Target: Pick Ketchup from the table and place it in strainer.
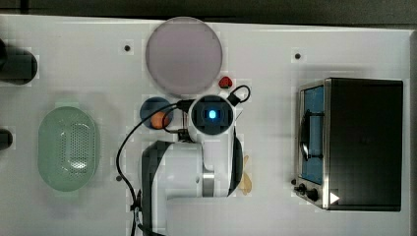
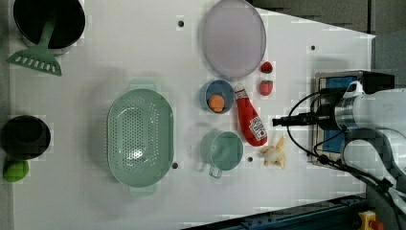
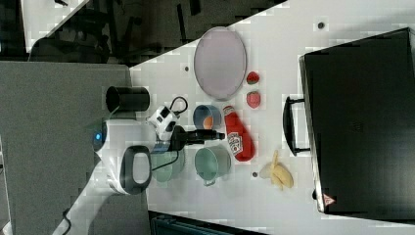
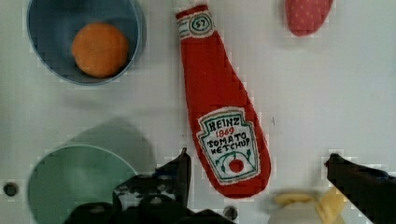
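The ketchup lies flat on the white surface, label up, and serves as the reference for this record. Its white cap end points toward the round greyish-lilac plate, which sits just beyond it. A small blue bowl holding an orange ball stands just beside the cap end, on the left view's left. A teal cup stands near the bottle's broad base on that same side. Two strawberries lie close to the neck on the left view's right. A banana rests just past the base.

The strainer sits well apart from the ketchup, beyond the bowl and cup toward the left view's left. Its perforated floor holds nothing.

The end effector hangs above the base end of the ketchup with its fingers spread wide, one to each side of the bottle. It is released and grasps nothing. The fingers do not touch the surface. In the right view the end effector appears next to the bottle's middle, overlapping the cup's rim.

A black oven stands well apart from the ketchup, at the top view's right.
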